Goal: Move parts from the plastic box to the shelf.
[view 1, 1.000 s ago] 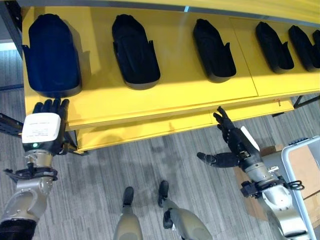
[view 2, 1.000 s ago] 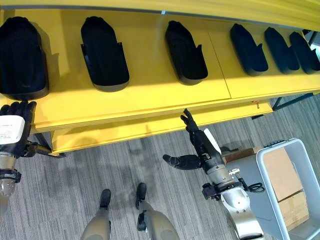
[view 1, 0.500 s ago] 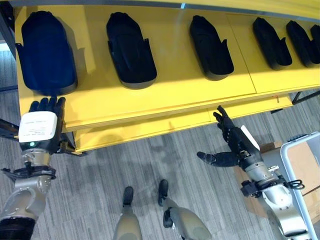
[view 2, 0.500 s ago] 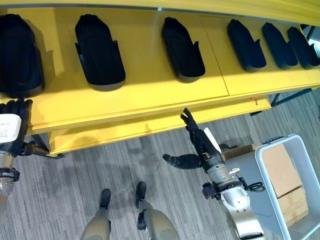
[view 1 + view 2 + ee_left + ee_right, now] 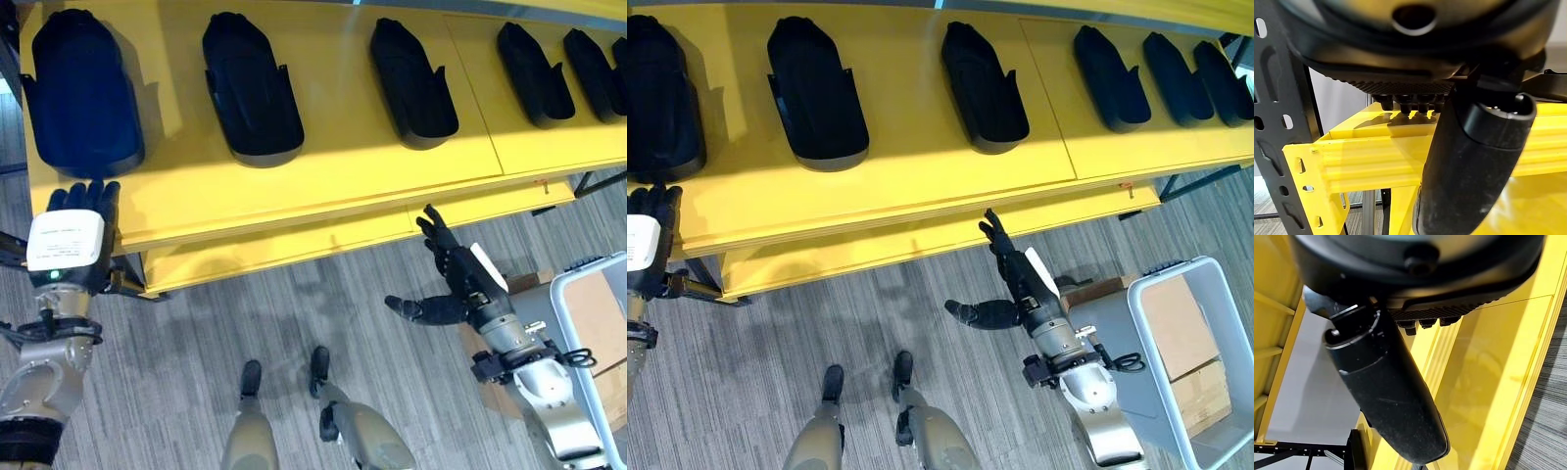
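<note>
Six black parts on the yellow shelf point(image 5: 323, 191), both robot hands empty.
Left robot hand point(image 5: 67, 245), fingers straight, at the shelf's 8 o'clock corner below the first black part point(image 5: 78, 93); right robot hand point(image 5: 456, 279) spread open at 5 o'clock; grey plastic box point(image 5: 1176, 372) far right.
</note>
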Robot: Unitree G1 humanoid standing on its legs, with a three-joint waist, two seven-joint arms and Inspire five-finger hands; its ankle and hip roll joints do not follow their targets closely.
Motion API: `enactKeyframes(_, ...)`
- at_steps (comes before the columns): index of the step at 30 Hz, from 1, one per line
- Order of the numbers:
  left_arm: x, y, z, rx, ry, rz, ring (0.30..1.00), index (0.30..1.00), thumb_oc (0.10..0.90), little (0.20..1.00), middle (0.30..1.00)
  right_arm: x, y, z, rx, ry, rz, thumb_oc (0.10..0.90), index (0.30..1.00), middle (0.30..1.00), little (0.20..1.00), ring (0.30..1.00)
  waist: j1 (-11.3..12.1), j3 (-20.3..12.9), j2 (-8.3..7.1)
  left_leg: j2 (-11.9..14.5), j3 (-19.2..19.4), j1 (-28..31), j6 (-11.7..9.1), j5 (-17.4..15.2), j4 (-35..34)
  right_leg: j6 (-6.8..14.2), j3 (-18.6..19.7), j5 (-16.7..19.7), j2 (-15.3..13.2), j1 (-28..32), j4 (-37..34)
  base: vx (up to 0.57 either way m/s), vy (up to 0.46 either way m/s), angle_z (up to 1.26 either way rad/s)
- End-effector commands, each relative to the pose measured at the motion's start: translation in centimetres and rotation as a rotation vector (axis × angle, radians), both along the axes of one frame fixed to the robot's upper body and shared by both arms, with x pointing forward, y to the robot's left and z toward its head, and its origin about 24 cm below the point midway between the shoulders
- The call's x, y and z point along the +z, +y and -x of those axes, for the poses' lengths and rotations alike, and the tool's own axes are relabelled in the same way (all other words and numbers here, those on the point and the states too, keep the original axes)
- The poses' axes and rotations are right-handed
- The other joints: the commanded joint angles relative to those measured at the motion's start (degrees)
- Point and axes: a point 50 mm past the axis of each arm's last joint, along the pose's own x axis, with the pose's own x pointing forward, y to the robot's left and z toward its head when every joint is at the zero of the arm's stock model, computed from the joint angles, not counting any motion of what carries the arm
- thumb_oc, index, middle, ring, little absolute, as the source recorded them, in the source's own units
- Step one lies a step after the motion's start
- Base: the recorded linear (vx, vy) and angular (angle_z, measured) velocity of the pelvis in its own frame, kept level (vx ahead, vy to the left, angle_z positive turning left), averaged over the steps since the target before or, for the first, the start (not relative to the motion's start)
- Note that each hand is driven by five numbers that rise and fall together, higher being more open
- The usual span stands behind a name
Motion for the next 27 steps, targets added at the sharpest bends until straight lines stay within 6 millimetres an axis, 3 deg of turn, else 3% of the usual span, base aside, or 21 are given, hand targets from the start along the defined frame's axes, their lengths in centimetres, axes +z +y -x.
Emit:
enactKeyframes(1,4.8,1.4,-0.1,0.028,-0.151,-0.098,1.000,1.000,0.900,1.000,1.000,5.4,0.8,0.4,0.058,-0.286,-0.004,0.900,1.000,1.000,1.000,1.000,-0.4,-2.3,-0.77,-3.9,1.2,-3.4,4.9,-4.2,4.7,4.7,-0.2,-4.3,-3.5,-0.5,4.2,0.00,0.000,0.00)
enactKeyframes(9,4.5,0.7,0.3,-0.014,-0.141,-0.097,1.000,1.000,0.900,1.000,1.000,5.7,1.1,0.1,0.070,-0.297,-0.014,0.900,1.000,1.000,1.000,1.000,0.1,-2.8,-0.29,-4.1,0.8,-3.3,5.0,-4.3,4.7,4.7,-0.4,-4.5,-3.6,-0.3,4.3,0.00,0.000,0.00)
enactKeyframes(17,3.5,-2.8,1.2,-0.199,-0.148,-0.026,1.000,1.000,0.900,1.000,1.000,6.7,1.7,-0.3,0.096,-0.344,0.001,0.900,1.000,1.000,1.000,1.000,1.1,-4.4,1.48,-4.6,0.2,-2.7,5.1,-4.3,4.3,4.5,-0.8,-4.7,-3.8,0.3,4.2,0.00,0.003,0.03)
enactKeyframes(27,0.5,-7.4,3.5,-0.425,-0.110,0.232,1.000,1.000,0.900,1.000,1.000,7.3,4.0,-1.7,0.165,-0.409,0.159,0.900,1.000,1.000,1.000,1.000,2.5,-6.8,4.51,-5.4,-0.9,-0.9,5.4,-3.5,2.4,4.2,-1.5,-5.1,-4.1,1.9,3.7,0.00,-0.002,0.06)
